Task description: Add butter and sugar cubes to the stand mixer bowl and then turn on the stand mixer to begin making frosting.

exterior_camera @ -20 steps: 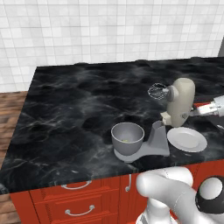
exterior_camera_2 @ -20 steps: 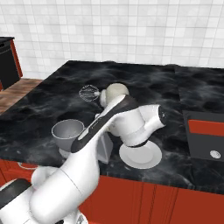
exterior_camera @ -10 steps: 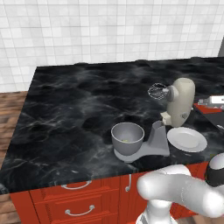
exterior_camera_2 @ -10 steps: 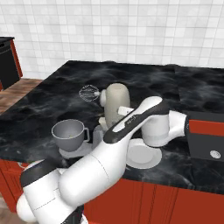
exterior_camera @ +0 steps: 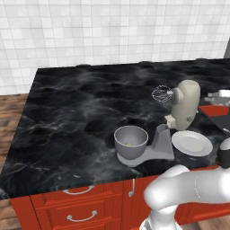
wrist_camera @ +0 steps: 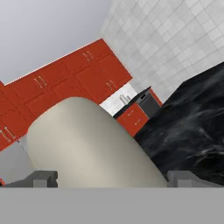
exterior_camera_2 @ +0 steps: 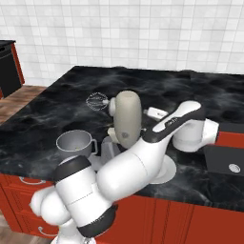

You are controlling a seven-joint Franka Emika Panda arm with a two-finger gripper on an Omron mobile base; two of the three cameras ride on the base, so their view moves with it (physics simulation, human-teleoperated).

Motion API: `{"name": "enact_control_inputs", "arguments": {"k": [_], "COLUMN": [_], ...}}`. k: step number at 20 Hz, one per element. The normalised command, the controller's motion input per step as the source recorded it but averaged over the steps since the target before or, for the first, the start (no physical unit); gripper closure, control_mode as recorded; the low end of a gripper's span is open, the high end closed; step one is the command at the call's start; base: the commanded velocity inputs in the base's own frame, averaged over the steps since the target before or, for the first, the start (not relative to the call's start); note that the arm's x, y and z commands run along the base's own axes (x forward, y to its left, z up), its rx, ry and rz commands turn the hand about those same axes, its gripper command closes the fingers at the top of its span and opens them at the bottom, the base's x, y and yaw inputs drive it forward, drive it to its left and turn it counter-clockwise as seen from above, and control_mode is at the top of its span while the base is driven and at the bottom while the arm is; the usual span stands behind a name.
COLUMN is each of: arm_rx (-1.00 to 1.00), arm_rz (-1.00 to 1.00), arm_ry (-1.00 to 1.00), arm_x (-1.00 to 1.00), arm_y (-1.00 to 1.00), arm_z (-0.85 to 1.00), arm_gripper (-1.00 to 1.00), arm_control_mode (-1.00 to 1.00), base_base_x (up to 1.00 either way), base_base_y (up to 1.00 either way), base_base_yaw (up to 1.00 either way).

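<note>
The mixer [exterior_camera: 179, 117] stands on the black marble counter [exterior_camera: 81, 112] near its front edge, with its beige head [exterior_camera_2: 127, 119] tilted back and the wire whisk [exterior_camera: 161, 94] raised clear, pointing left in the left base view. The grey bowl [exterior_camera: 130, 142] sits on the mixer's flat base, in front of the column and below the whisk. At the bottom of the bowl lies a small pale yellowish bit [exterior_camera: 129, 144], too small to tell whether it is the butter. A white plate [exterior_camera: 192, 143] lies flat on the counter just to the right of the mixer base, touching or nearly touching it.

In the right base view the arm reaches from lower left behind the mixer head, and the gripper [exterior_camera_2: 156, 113] shows as a small white piece just beside the head's right side, at about head height. In the hand view the beige head [wrist_camera: 87, 144] sits right between the two grey fingertips [wrist_camera: 41, 178], which stand at the far left and far right of the picture, so the jaws are spread wide with nothing clasped; whether a finger touches the head I cannot tell.

No brand, label or writing can be read on the mixer, the bowl or the red cabinets [exterior_camera: 81, 206].
</note>
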Motion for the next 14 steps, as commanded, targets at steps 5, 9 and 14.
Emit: {"name": "enact_control_inputs", "arguments": {"k": [5, 9, 14], "arm_rx": [0.04, 0.0, 0.0], "arm_rz": [0.0, 0.0, 0.0], "arm_ry": [0.0, 0.0, 0.0], "arm_x": [0.43, 0.18, 0.03], "arm_y": [0.2, 0.6, 0.63], "arm_z": [0.0, 0.0, 0.0], "arm_gripper": [-1.0, -1.0, -1.0], "arm_control_mode": [-1.0, -1.0, -1.0], "base_base_x": [0.0, 0.0, 0.0], "base_base_y": [0.0, 0.0, 0.0], "base_base_yaw": [0.0, 0.0, 0.0]}}
